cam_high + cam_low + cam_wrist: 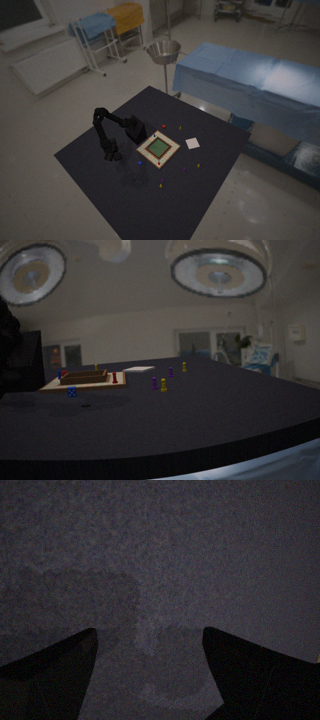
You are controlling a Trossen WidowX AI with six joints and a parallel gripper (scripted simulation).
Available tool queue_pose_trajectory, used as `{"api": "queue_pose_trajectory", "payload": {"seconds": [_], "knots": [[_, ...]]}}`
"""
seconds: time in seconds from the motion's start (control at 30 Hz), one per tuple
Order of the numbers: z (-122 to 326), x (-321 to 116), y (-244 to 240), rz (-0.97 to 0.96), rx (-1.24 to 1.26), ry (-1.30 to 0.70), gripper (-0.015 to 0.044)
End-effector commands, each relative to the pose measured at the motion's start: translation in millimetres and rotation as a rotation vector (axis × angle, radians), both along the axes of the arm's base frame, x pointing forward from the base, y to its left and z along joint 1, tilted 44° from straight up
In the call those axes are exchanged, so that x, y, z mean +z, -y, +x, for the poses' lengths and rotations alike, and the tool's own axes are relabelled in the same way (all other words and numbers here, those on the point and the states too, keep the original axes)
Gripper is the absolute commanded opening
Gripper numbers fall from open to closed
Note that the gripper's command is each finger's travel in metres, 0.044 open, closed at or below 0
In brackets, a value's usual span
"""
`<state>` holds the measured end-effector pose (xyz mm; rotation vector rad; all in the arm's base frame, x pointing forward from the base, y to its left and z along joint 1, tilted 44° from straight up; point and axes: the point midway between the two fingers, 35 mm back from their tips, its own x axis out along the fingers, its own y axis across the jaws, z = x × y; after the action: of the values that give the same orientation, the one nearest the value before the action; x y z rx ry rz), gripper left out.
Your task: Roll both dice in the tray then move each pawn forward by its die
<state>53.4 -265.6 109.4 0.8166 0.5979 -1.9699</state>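
Note:
The blue die point(140, 163) point(71, 391) lies on the table beside the board's left side. The red die point(163, 126) point(64, 373) lies on the table behind the board. The square board point(140, 149) point(90, 389) has a green-floored tray point(159, 157) point(84, 379) at its middle. The blue pawn point(154, 135) point(59, 374) stands near the board's back corner, the red pawn point(158, 163) point(114, 378) near its front corner. My gripper point(113, 158) point(151, 636) is open and empty, pointing down above the table, left of the blue die in the top view.
Yellow pawns point(180, 127) point(198, 165) point(160, 186) and purple pawns point(184, 169) point(162, 180) stand around the board. A white square slab point(192, 143) point(139, 368) lies beyond the board's right side. A small dark flat spot point(85, 405) is near the blue die. The arm's black base block point(136, 131) stands beside the board.

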Motion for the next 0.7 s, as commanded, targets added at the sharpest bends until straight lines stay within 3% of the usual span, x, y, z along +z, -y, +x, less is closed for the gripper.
{"api": "queue_pose_trajectory", "payload": {"seconds": [0.0, 0.3, 0.67], "knots": [[62.2, -25.0, -11.5, 0.092, 0.219, -0.026, 0.0275], [173.3, -88.4, -90.5, 0.285, 0.702, -0.158, 0.0275], [220.4, -169.0, -223.4, 0.446, 1.150, -0.377, 0.0275]]}}
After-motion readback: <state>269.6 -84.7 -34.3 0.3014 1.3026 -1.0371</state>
